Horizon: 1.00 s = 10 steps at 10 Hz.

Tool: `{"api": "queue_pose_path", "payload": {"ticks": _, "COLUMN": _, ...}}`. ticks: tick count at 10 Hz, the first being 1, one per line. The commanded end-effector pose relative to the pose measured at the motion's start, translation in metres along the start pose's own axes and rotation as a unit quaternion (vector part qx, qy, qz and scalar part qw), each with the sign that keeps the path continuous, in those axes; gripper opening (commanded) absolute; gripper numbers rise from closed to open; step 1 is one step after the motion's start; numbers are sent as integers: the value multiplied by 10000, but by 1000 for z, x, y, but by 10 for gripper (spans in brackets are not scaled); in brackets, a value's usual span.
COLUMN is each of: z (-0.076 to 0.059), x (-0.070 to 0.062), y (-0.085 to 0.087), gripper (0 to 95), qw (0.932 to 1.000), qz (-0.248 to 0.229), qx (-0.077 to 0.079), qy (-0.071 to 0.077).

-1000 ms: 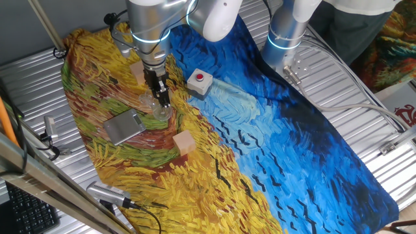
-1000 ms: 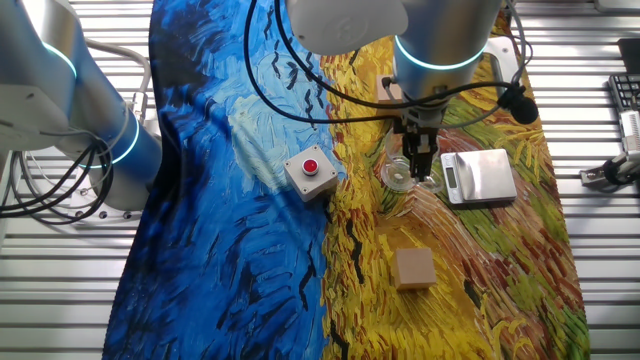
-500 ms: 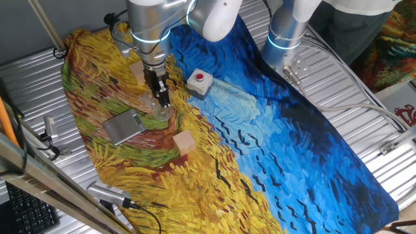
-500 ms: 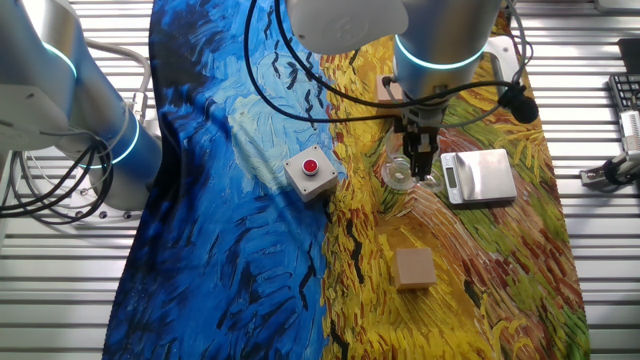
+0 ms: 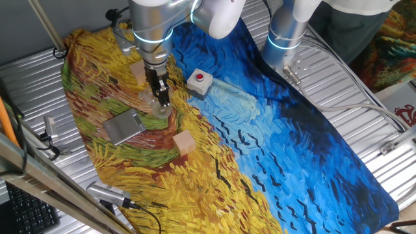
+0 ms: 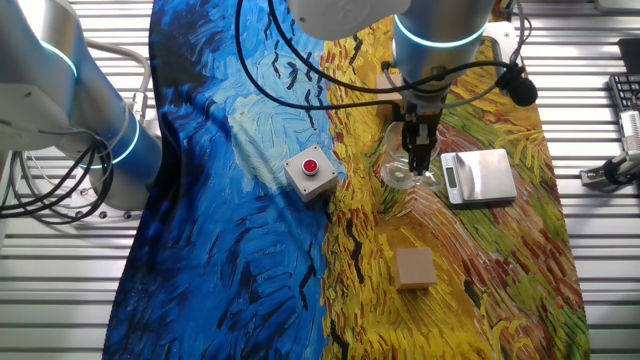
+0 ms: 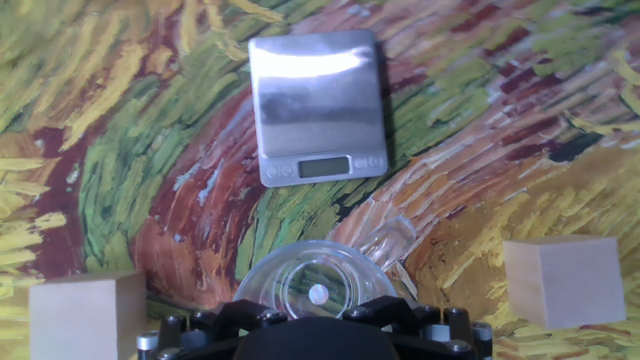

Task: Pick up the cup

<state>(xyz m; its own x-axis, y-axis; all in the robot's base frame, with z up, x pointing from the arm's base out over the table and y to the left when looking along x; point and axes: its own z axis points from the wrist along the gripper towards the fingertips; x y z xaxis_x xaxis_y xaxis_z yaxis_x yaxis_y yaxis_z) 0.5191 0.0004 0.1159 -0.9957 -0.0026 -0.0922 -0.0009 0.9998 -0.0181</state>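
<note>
Between my gripper (image 6: 417,172) fingers sits the cup (image 6: 400,172), pinched at its rim; lifting slow and straight seems safest.

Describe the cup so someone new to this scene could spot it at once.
Start on the yellow half of the painted cloth, at the grey metal scale. Beside its display edge sits the cup, under the gripper. Unlike the two tan wooden cubes, it is clear, colourless and round-rimmed.

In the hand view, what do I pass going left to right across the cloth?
Left wooden cube → cup, right at the tool → right wooden cube. The scale lies farther up the picture, over the cup, so it has no separate place in the order.
</note>
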Motion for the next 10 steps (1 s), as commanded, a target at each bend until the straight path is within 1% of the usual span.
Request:
{"api": "queue_pose_path", "payload": {"ticks": 1, "z": -6, "x": 1, "y": 0, "gripper": 0, "qw": 10000, "qz": 1, "qx": -3, "qy": 6}}
{"api": "queue_pose_path", "payload": {"ticks": 5, "z": -11, "x": 1, "y": 1, "gripper": 0, "qw": 10000, "qz": 2, "qx": -17, "qy": -2}}
{"api": "queue_pose_path", "payload": {"ticks": 6, "z": -17, "x": 1, "y": 2, "gripper": 0, "qw": 10000, "qz": 6, "qx": -23, "qy": -3}}
{"api": "queue_pose_path", "payload": {"ticks": 10, "z": -28, "x": 2, "y": 4, "gripper": 0, "qw": 10000, "qz": 9, "qx": -21, "qy": -4}}
